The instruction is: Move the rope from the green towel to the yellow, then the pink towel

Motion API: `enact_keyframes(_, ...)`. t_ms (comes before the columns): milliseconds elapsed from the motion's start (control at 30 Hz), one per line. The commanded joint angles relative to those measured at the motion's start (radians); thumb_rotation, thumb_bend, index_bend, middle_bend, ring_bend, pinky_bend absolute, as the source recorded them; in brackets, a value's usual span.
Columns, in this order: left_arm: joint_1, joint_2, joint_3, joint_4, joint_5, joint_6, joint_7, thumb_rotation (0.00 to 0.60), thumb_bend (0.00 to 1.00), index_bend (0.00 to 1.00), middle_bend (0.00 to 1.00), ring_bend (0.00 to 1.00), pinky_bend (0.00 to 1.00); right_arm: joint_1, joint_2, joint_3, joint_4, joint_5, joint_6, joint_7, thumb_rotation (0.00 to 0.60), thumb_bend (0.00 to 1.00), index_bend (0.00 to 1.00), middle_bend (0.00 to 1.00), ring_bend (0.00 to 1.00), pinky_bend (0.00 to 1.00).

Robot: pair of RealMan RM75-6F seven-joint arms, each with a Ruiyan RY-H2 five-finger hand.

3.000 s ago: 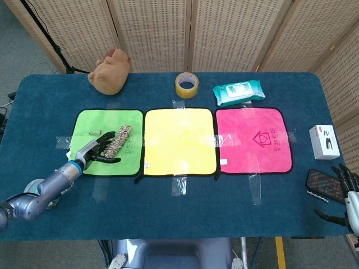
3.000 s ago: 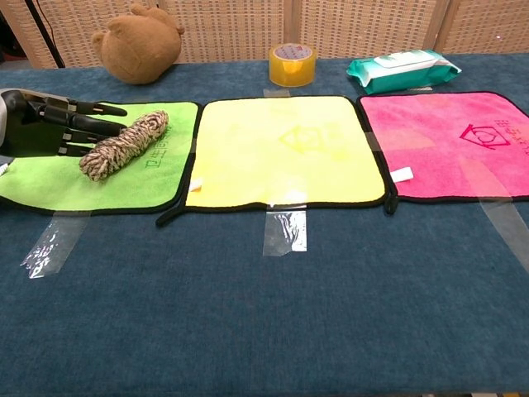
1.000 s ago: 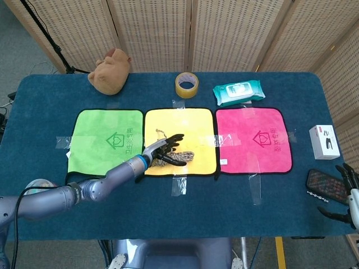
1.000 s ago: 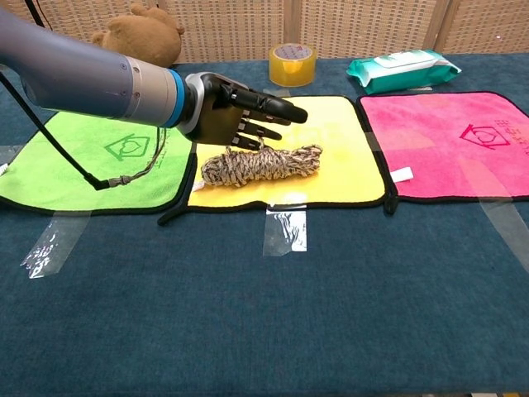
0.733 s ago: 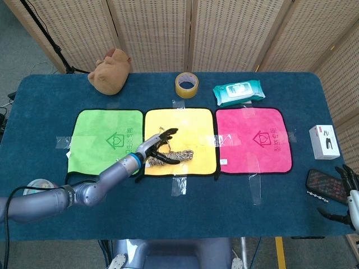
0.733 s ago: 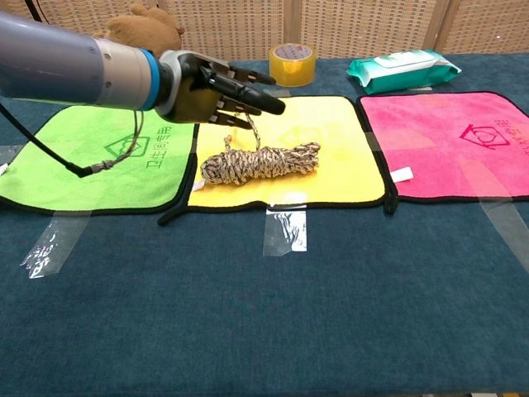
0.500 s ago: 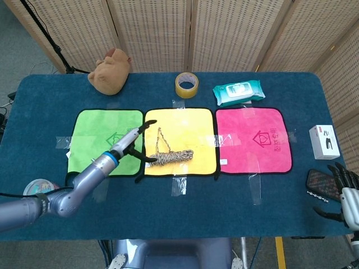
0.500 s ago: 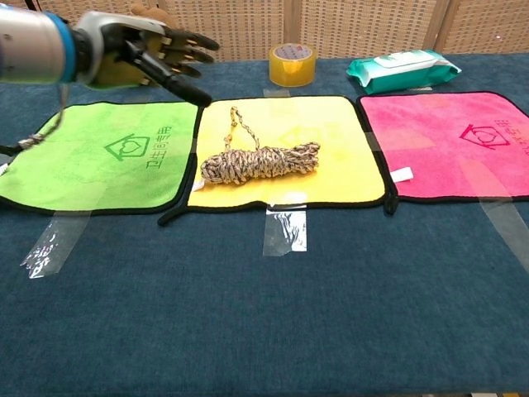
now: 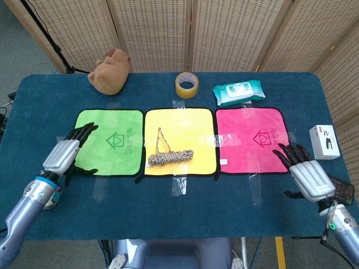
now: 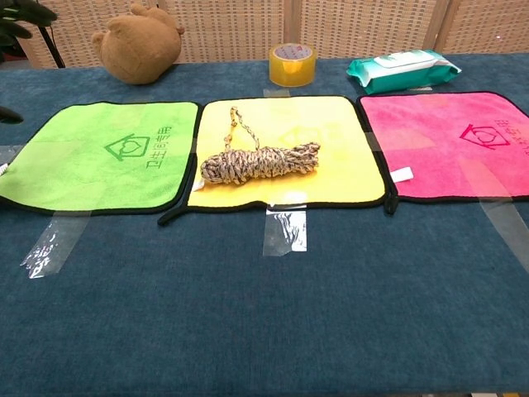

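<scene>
**Head view: rope on yellow, pink leg still to do**

Head view showed the rope (image 9: 170, 157) lying as a coiled bundle on the near half of the yellow towel (image 9: 182, 120), with a loose loop of cord trailing up toward the towel's middle. The green towel (image 9: 106, 143) held nothing, so the first leg of the task looked finished. The pink towel (image 9: 252, 140) was bare too, which left the second leg entirely undone.

Neither hand touched the rope. The left hand (image 9: 66, 152) hung at the outer edge of the green towel, fingers spread and holding nothing, well apart from the rope with most of the green towel between them. The right hand (image 9: 305, 174) hovered by the near outer corner of the pink towel, fingers also spread and empty, with the whole pink towel between it and the rope. Judging by position, the right hand seemed the likelier one for the next pick, since it sat on the side the rope must travel toward, though either would need a long reach.

Chest view confirmed the bundle (image 10: 260, 162) resting flat on the yellow cloth, near its front edge, its long axis running left to right. There only dark fingertips showed at the upper left edge of the frame, presumably the left hand's; the right hand was out of that frame.
</scene>
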Motion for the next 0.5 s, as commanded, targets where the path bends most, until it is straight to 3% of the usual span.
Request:
enact_keyframes(33, 0.128, 0.072, 0.065, -0.09, 0.045, 0.167, 0.122, 0.6, 0.06, 0.0, 0.0, 0.0, 0.0, 0.08, 0.02, 0.024, -0.037, -0.028, -0.083, -0.054, 0.6, 0.12, 0.0, 0.0, 0.0, 0.0)
enact_keyframes(167, 0.215, 0.088, 0.081, -0.113, 0.048, 0.265, 0.145, 0.6, 0.06, 0.0, 0.0, 0.0, 0.0, 0.165, -0.007, 0.039, -0.045, -0.047, -0.167, -0.097, 0.6, 0.12, 0.0, 0.0, 0.0, 0.0)
enact_keyframes(500, 0.328, 0.163, 0.079, -0.167, 0.077, 0.334, 0.094, 0.6, 0.06, 0.0, 0.0, 0.0, 0.0, 0.399, -0.178, 0.079, 0.004, -0.08, -0.363, -0.125, 0.6, 0.2, 0.0, 0.0, 0.0, 0.0)
